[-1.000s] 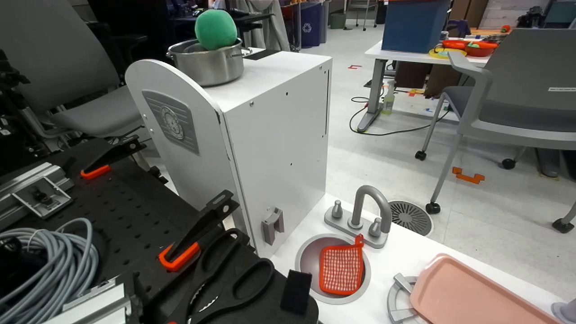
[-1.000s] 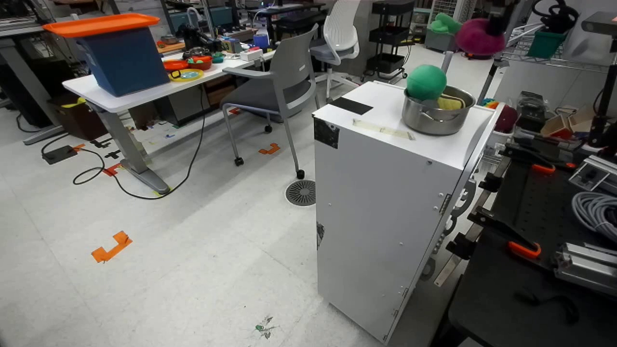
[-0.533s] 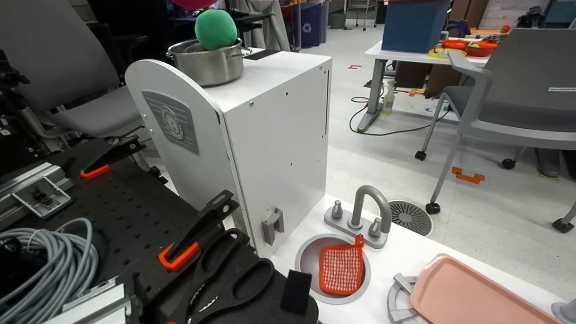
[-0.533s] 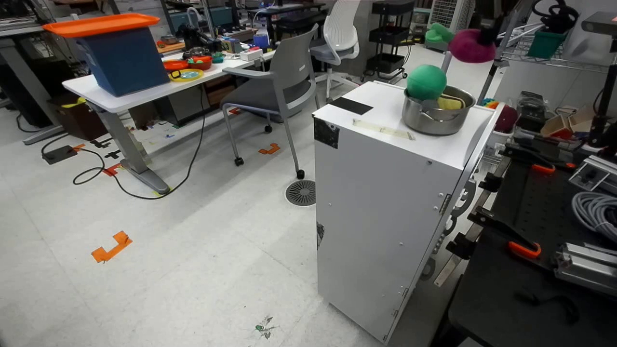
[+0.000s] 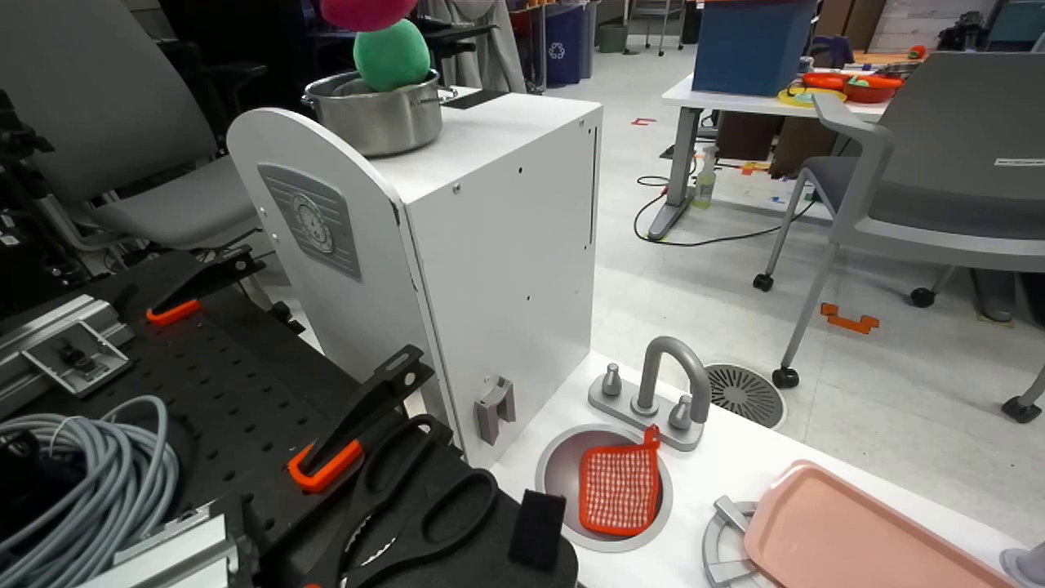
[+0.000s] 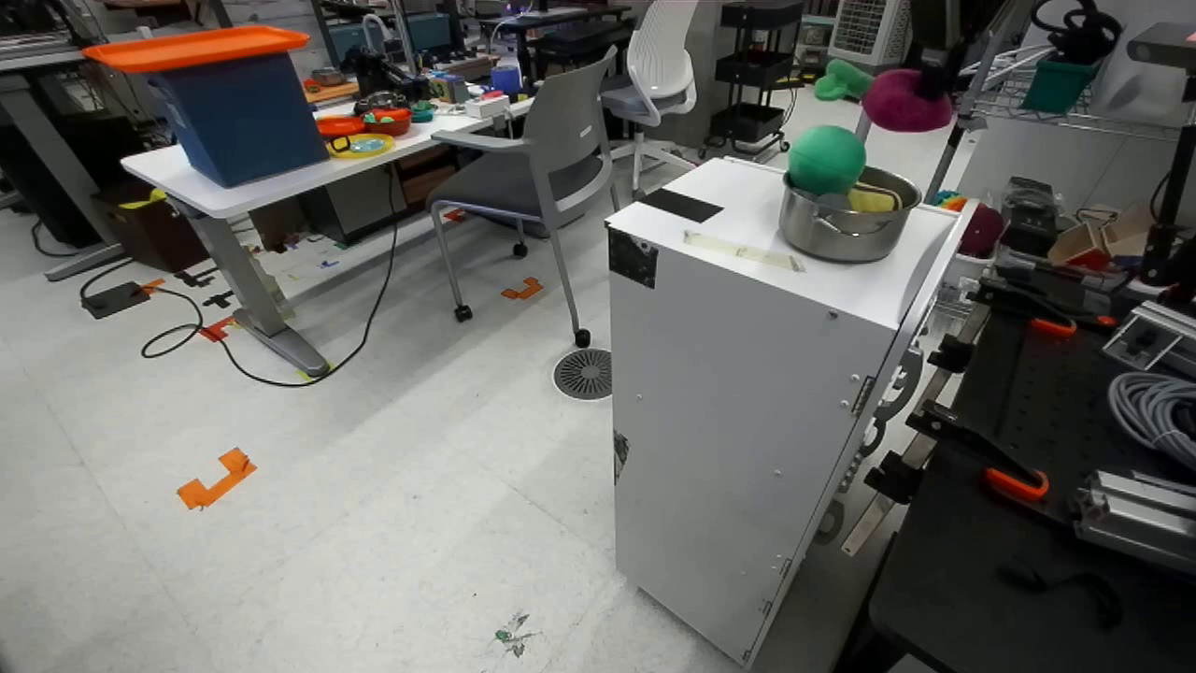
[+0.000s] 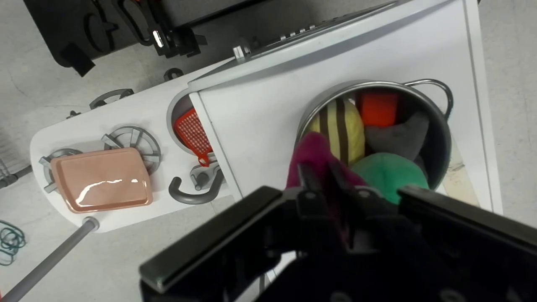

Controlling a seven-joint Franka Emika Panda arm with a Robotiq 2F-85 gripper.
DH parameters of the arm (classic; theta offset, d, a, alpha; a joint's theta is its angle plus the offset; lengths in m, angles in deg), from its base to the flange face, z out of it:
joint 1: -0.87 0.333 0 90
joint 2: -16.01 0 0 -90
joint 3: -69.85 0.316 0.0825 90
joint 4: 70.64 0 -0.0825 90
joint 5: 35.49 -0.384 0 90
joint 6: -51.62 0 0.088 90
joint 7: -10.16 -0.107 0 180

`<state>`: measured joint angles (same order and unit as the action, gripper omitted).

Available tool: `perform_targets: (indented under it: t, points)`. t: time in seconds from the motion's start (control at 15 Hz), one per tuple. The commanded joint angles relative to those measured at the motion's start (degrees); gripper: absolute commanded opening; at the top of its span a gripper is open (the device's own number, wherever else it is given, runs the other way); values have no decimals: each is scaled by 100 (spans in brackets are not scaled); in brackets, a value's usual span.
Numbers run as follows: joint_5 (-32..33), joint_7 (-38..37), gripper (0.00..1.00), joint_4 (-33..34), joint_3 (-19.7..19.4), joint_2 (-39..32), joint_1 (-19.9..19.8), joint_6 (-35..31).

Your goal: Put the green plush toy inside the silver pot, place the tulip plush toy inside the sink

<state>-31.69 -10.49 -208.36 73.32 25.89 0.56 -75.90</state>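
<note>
Green plush toy (image 6: 827, 160) sits in the silver pot (image 6: 841, 239), first half looks done! Tulip plush toy (image 6: 904, 101) hangs pinched in the gripper (image 7: 322, 173), up near the pot; the sink (image 5: 561, 480) delivery remains.

We point our black, angular, two-fingered gripper (image 7: 322, 174) downward, its slim fingers (image 7: 309, 181) pinched nearly together; in an exterior view our dark, blocky wrist (image 6: 958, 21) hangs at the top edge.

The tulip plush toy (image 6: 903, 101) has come lower, nearer the silver pot (image 6: 848, 234).
</note>
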Motion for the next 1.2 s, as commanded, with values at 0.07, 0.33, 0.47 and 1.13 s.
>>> perform_targets:
  t: [0.07, 0.33, 0.47, 1.13]
  points:
    - [145, -76, 50, 24, 4, -24, -32, -112]
    - [131, -65, 77, 32, -1, -25, -30, -95]
    - [120, -47, 92, 34, -3, -24, -28, -83]
    - [4, 57, 100, 69, -27, -34, -10, 9]
